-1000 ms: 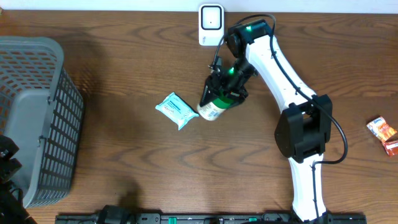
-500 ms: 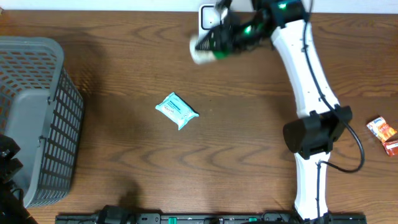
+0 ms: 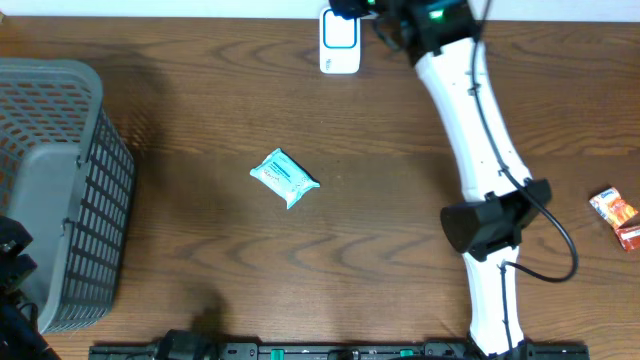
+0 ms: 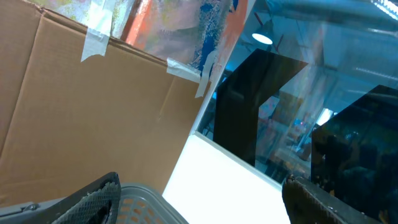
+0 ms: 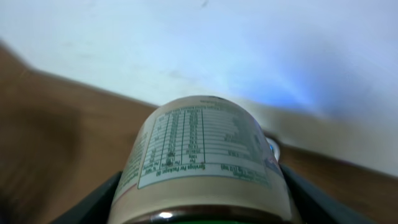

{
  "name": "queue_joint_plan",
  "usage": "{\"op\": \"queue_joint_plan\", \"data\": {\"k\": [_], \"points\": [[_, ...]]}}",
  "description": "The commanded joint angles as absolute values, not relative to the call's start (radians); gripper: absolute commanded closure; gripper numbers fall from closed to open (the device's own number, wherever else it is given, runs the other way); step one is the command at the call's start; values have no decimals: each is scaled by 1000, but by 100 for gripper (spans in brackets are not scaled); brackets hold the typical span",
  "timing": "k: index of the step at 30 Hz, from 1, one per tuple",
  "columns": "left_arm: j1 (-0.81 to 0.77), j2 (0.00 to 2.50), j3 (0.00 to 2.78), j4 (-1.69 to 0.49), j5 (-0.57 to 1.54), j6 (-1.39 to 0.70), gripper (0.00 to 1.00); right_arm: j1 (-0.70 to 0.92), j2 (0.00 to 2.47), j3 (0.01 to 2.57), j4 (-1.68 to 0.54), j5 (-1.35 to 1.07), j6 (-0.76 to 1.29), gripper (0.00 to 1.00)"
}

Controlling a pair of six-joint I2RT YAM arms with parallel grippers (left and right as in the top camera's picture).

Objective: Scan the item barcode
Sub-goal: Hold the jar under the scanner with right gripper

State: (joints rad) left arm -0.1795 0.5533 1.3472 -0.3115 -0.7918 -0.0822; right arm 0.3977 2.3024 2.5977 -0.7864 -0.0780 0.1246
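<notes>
Matt wood-grain table (image 3: 200, 270), grey plastic lattice basket (image 3: 100, 220) — smooth, glossy-labelled bottle (image 5: 202, 146).

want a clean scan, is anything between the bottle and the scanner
Nothing visible does. The bottle, held in the right fingers, is up beside the scanner at the far edge of the table. The wipes pack lies mid-table, off that path.

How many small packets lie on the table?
3: blue-white packet near the middle, red-orange packet by the right edge, second red packet beside it, cut off. Basket may hide more.
</notes>
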Motion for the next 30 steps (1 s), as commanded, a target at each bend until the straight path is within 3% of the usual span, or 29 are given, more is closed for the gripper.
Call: {"op": "queue_joint_plan", "data": {"k": [1,12,25,30], "points": [[-175,545,1345,-310,-800,-92,17,414,2378,2502,-640,124,115,42],[-175,545,1345,-310,-793,-92,17,421,2578,2449,-307,288,119,34],[-175,545,1345,-314,-793,-92,17,417,2626,2450,-258,340,133,34],[-175,545,1345,-313,-793,-92,17,408,2548,2452,-335,340,134,35]]}}
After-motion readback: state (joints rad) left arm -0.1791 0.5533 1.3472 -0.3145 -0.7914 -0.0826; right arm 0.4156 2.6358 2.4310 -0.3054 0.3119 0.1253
